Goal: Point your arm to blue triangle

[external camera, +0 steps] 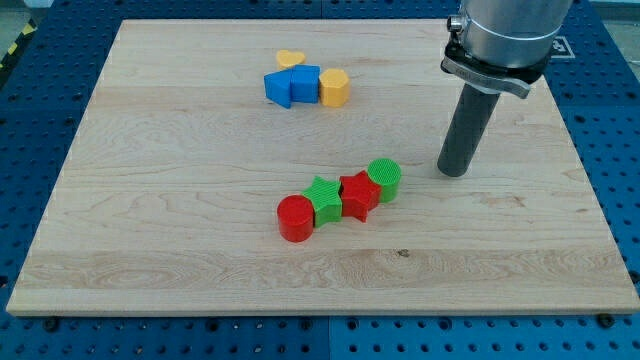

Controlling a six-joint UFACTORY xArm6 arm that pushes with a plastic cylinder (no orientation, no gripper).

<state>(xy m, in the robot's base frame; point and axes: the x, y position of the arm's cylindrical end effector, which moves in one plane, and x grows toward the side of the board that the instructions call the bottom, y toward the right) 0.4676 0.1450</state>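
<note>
A: Item one, my tip (pixel 455 171)?

B: Lower end of the dark rod, resting on the wooden board (pixel 150 220) at the view's right, just right of the green cylinder (pixel 385 179). The rod ends bare; it has no jaws and grasps nothing.

A: Item two, the task's thing?

B: Blue triangle (pixel 277 87), upper centre of the board, well apart from my tip. It touches the blue block (pixel 304 82) on its right; that one's shape is unclear. Yellow heart (pixel 290 60) just behind them, yellow hexagon (pixel 334 87) against the blue block's right side.

A: Item three, remaining stock?

B: A diagonal row near the centre, each touching the next: red cylinder (pixel 296 218), green star (pixel 324 197), red star (pixel 359 194), then the green cylinder
</note>
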